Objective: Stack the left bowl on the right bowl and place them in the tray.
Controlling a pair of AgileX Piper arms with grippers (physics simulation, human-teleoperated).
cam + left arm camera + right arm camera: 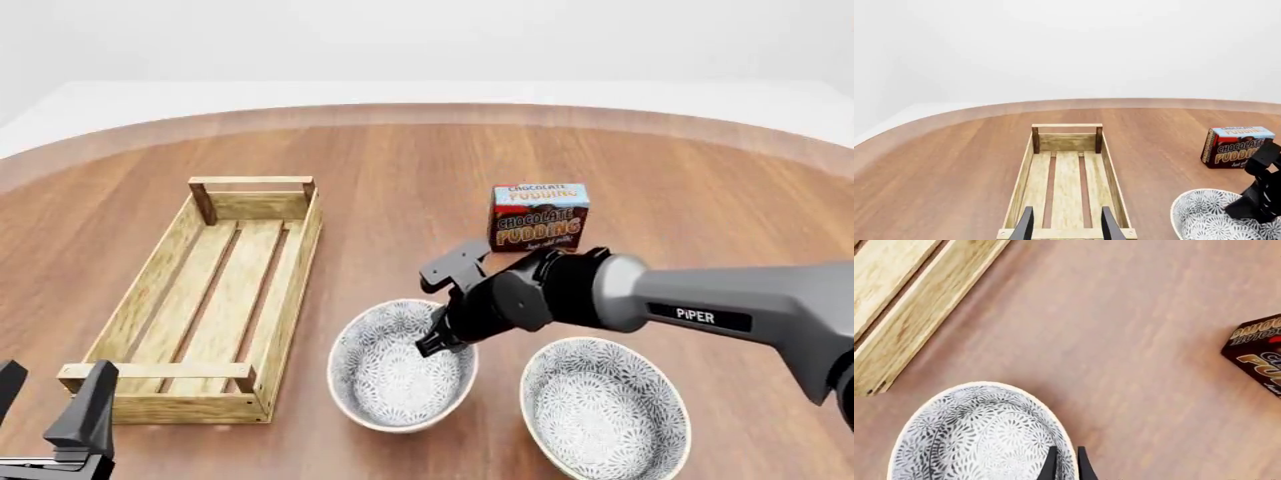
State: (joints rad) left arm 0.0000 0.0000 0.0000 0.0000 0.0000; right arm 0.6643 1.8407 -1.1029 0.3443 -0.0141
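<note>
The left bowl [387, 385], white with a grey flower pattern, sits on the table just right of the tray [296, 260], a long pale wooden crate. The right bowl [603, 410] of the same pattern sits beside it. My right gripper [438, 338] reaches across to the left bowl's right rim. In the right wrist view its fingers [1051, 465] stand close together astride the rim of that bowl [974, 440]. My left gripper [51, 400] is open and empty at the tray's near end. In the left wrist view it [1067, 227] looks along the tray [1067, 130].
A chocolate pudding box [539, 216] stands upright behind the bowls, also in the left wrist view [1235, 146] and the right wrist view [1257, 352]. The wooden table's straight edge [427, 110] runs along the back. A tray corner [921, 315] shows near the left bowl.
</note>
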